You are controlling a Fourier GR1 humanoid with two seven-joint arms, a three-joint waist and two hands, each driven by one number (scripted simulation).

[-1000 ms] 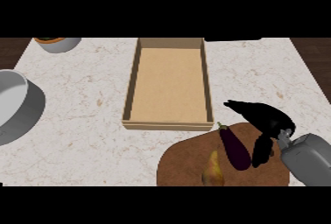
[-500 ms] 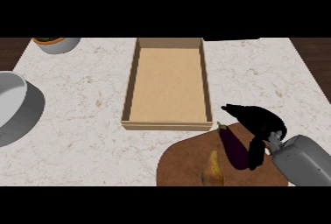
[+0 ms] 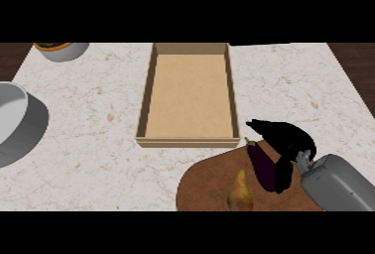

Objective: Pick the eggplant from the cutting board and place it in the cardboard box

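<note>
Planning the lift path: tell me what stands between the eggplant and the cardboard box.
Nothing visible does. The eggplant lies on the cutting board just below the cardboard box's near right corner, with only its low wall to clear. The pear lies to the eggplant's left, off that path. The right hand is at the eggplant.

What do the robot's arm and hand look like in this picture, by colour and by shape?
Only the right arm shows. Its forearm is a smooth, rounded grey cylinder with a lighter sheen. At the wrist sits a small grey metal-looking link. The right hand is glossy black with a rounded back and dark fingers. No cables or markings are visible. The left arm does not show.
</note>
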